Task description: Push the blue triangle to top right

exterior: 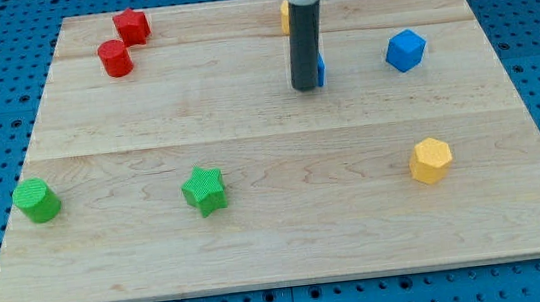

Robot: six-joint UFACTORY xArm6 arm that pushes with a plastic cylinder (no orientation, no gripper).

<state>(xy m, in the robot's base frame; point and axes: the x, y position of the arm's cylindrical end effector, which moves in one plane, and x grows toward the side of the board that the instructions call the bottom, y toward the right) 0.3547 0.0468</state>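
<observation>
My dark rod comes down from the view's top centre and my tip (305,87) rests on the board. A blue block (320,68), mostly hidden behind the rod, shows only as a sliver on the rod's right side; its shape cannot be made out. It touches or nearly touches the rod. A second blue block (405,50), a hexagon-like shape, lies to the right of my tip, well apart from it.
The wooden board (278,231) lies on a blue pegboard. Two red blocks (131,27) (116,59) sit at top left. A yellow block (285,16) peeks out behind the rod. A green cylinder (36,201), green star (204,190) and yellow hexagon (431,160) lie lower.
</observation>
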